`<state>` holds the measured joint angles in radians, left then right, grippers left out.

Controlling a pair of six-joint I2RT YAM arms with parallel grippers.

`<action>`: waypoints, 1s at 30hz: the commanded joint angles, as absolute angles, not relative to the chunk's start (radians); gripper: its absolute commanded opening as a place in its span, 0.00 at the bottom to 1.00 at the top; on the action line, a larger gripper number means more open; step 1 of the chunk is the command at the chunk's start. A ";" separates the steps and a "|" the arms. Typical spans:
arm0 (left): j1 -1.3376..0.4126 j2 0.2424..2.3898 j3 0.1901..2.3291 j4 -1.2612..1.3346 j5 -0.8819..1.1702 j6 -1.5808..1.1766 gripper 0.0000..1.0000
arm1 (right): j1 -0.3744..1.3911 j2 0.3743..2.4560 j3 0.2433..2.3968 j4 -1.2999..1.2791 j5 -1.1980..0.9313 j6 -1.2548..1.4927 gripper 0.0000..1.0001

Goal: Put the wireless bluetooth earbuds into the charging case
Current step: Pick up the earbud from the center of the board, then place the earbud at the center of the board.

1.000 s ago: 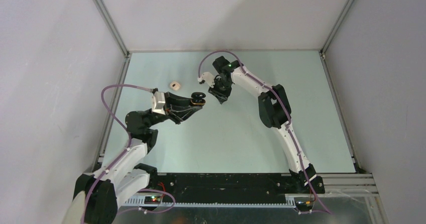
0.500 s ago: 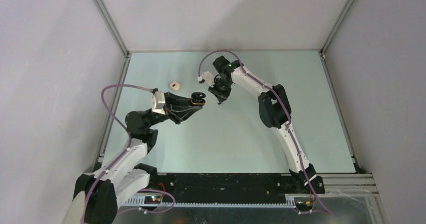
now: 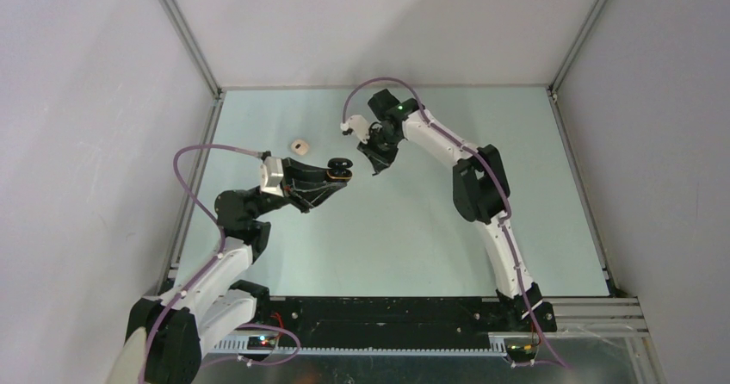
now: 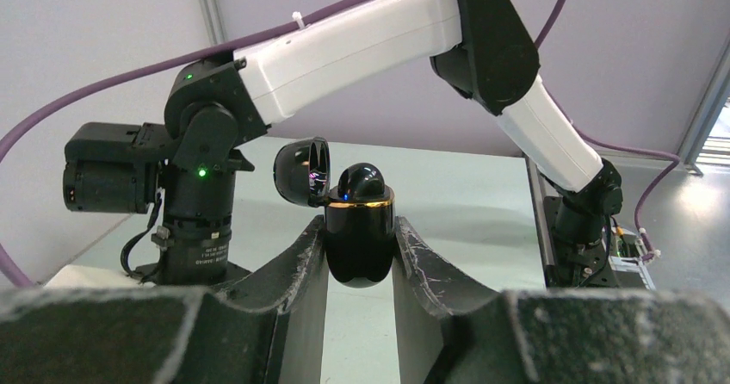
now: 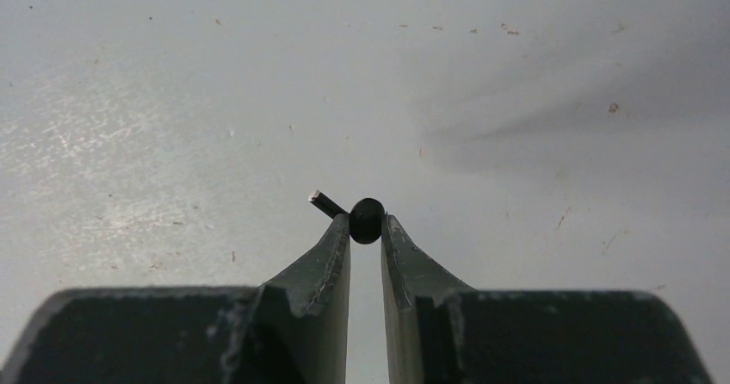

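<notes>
My left gripper (image 4: 360, 229) is shut on a glossy black charging case (image 4: 360, 250) with a gold rim, held upright high above the table. Its lid (image 4: 301, 170) is flipped open to the left, and a rounded black earbud (image 4: 364, 182) stands up out of its top. From above, the case (image 3: 340, 168) sits at the left fingertips, a short way left of my right gripper (image 3: 376, 165). My right gripper (image 5: 366, 222) is shut on a second black earbud (image 5: 367, 219) over the bare table. This earbud's thin stem (image 5: 325, 201) pokes out to the upper left.
A small cream-white pebble-like case (image 3: 299, 145) lies on the pale green table (image 3: 430, 229), behind and left of the black case. Grey walls and metal frame rails (image 3: 185, 35) close in the left, back and right sides.
The right gripper's fingers have closed onto the black earbud, and the right arm has shifted slightly back. The left arm with the case has stayed still.
</notes>
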<state>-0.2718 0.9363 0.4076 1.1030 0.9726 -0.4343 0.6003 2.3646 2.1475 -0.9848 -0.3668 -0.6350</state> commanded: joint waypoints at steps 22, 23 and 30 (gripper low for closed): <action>-0.278 0.960 0.430 0.928 0.808 -0.349 0.00 | 0.664 1.518 1.578 -0.606 0.056 -0.655 0.16; -0.280 0.961 0.430 0.921 0.805 -0.347 0.00 | 0.676 1.497 1.563 -0.601 0.063 -0.663 0.16; -0.298 0.983 0.441 0.839 0.802 -0.309 0.00 | 0.816 1.351 1.508 -0.578 0.164 -0.700 0.16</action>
<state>-0.2836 0.9749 0.4076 0.8722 0.8150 -0.3553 0.7349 1.4052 1.5383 -0.6292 0.0746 -0.6624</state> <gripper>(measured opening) 0.329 0.181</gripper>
